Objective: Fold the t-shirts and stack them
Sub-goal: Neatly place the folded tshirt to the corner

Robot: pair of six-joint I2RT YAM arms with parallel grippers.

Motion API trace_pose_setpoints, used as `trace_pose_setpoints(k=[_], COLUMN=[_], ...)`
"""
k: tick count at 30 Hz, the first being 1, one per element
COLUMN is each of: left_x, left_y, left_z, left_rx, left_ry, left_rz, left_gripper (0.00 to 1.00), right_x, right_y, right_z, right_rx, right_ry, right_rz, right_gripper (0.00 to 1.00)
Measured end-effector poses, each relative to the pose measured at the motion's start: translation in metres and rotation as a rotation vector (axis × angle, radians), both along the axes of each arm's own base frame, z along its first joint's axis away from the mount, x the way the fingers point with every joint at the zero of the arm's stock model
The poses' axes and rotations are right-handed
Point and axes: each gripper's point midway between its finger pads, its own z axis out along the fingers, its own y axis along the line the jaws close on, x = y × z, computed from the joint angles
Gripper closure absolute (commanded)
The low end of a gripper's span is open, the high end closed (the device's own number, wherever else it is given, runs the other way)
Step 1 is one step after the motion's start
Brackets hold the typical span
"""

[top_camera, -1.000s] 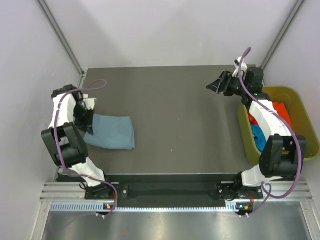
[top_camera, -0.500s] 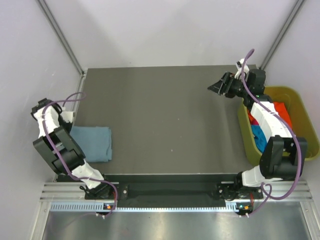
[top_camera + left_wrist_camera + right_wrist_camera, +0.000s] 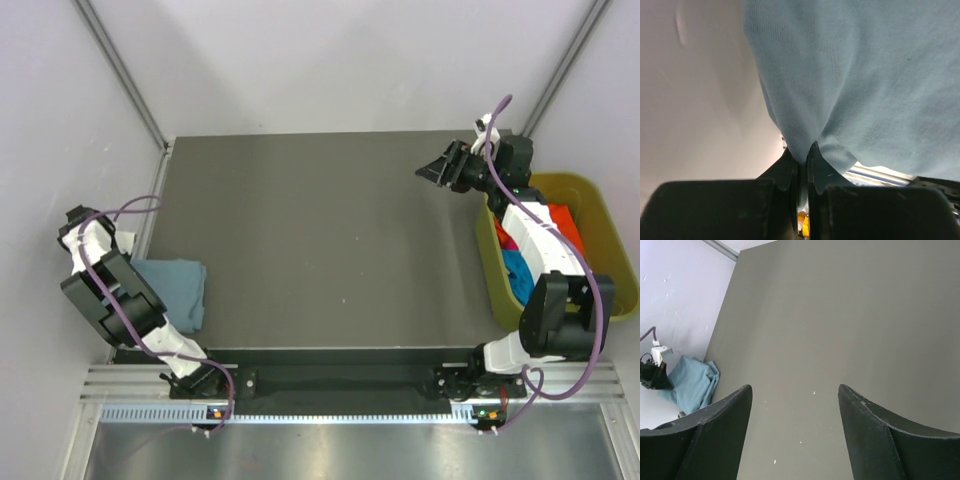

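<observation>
- The left jaws are pressed together on a pinch of the grey-blue t-shirt (image 3: 865,75). In the left wrist view, the cloth gathers into the closed tips and fans out above them.
- A second ago this folded shirt lay on the desk (image 3: 340,230), a little in from its left side. The left arm (image 3: 105,285) has since swung outward and dragged the shirt to the near-left corner.
- The shirt now lies up against the desk's left edge. Whether any of it hangs over that edge cannot be told.
- Judging by the neat rectangle, the folding of this shirt looks finished. It seems to be getting parked at the side as the bottom of the stack, and it has not yet been let go.
- The pinched edge sits inside the left jaws, and the rest of the shirt trails to the right of them, toward the desk's middle. It is well apart from the right jaws.
- The right jaws stand apart and hold nothing. They hang above the far-right part of the desk, and have hardly shifted over the last second.
- Just beside them, the olive-yellow bin (image 3: 560,180) holds an orange t-shirt (image 3: 568,225), a magenta t-shirt (image 3: 507,240) and a turquoise t-shirt (image 3: 518,272), all crumpled and waiting.
</observation>
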Motion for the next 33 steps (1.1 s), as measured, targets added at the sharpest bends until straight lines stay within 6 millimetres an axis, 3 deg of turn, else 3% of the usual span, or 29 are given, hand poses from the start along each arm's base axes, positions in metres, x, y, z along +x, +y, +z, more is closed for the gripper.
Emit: trace_pose_setpoints(k=[11, 14, 15, 19, 20, 23, 26, 28, 31, 32, 33], left_x=[0.004, 0.008, 0.009, 0.017, 0.019, 0.028, 0.044, 0.065, 0.105, 0.119, 0.134], left_y=[0.016, 0.019, 0.019, 0.019, 0.017, 0.009, -0.005, -0.02, -0.06, -0.079, -0.1], left_z=[-0.021, -0.023, -0.022, -0.015, -0.009, 0.017, 0.067, 0.105, 0.161, 0.179, 0.195], left_rx=[0.002, 0.003, 0.003, 0.005, 0.004, 0.013, 0.05, 0.06, 0.02, -0.021, -0.076], left_ry=[0.045, 0.04, 0.036, -0.013, -0.041, -0.152, -0.31, -0.443, -0.671, -0.76, -0.855], left_rz=[0.035, 0.051, 0.054, 0.066, 0.067, 0.069, 0.05, 0.016, -0.055, -0.08, -0.106], left_gripper=[1.0, 0.79, 0.77, 0.45, 0.43, 0.43, 0.38, 0.34, 0.3, 0.29, 0.29], right_x=[0.0, 0.0, 0.0, 0.0, 0.0, 0.001, 0.002, 0.002, 0.002, 0.002, 0.002], right_y=[0.0, 0.0, 0.0, -0.001, -0.002, -0.006, -0.01, -0.013, -0.018, -0.02, -0.024], right_z=[0.0, 0.0, 0.0, -0.001, -0.001, -0.001, -0.001, -0.001, 0.0, 0.0, 0.0], right_rx=[-0.001, -0.001, -0.002, -0.002, -0.003, -0.007, -0.009, -0.017, -0.049, -0.067, -0.085], right_ry=[-0.001, -0.001, -0.001, -0.001, 0.0, -0.003, -0.005, -0.01, -0.026, -0.031, -0.038], right_rz=[-0.001, -0.001, -0.001, -0.003, -0.004, -0.012, -0.023, -0.03, -0.047, -0.058, -0.071], right_gripper=[0.3, 0.3, 0.3, 0.3, 0.3, 0.29, 0.28, 0.27, 0.19, 0.0, 0.0])
